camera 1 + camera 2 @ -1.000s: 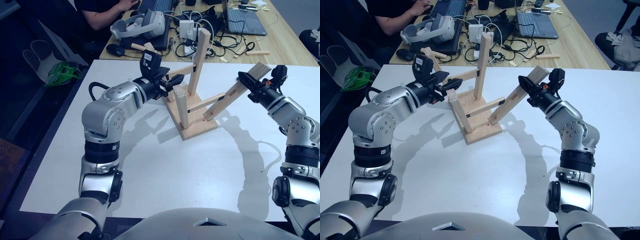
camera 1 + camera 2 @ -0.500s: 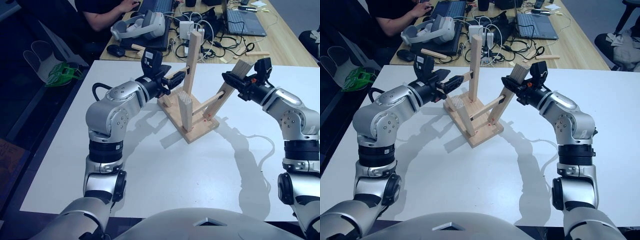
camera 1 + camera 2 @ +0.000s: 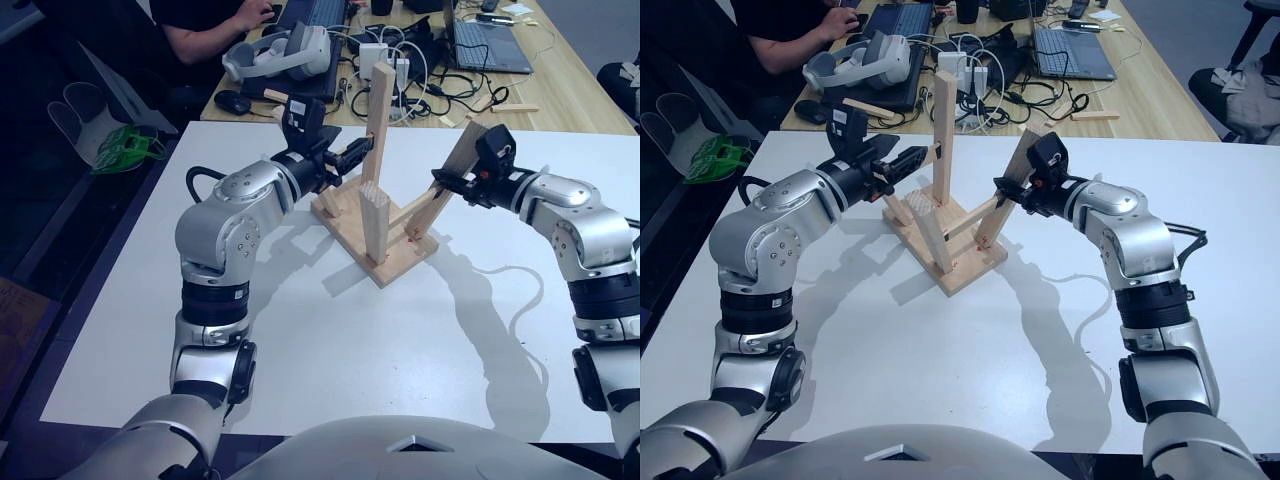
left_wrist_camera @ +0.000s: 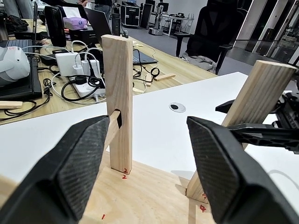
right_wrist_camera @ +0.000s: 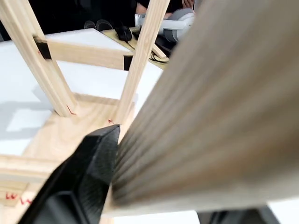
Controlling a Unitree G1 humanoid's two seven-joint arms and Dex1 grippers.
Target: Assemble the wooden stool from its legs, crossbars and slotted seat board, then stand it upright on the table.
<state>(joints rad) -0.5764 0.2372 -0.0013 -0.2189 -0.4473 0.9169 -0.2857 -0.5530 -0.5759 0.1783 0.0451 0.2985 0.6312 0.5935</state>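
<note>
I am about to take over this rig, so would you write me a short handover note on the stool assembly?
Left gripper: open, at the crossbar plugged into the tall upright leg.
Right gripper: shut on the leaning leg, whose foot is at the seat board's corner.
The board lies flat on the table, legs pointing up.
Done: the upright leg and a nearer leg stand on the board.
Left: straighten and seat the leaning leg, then turn the stool onto its legs.
</note>
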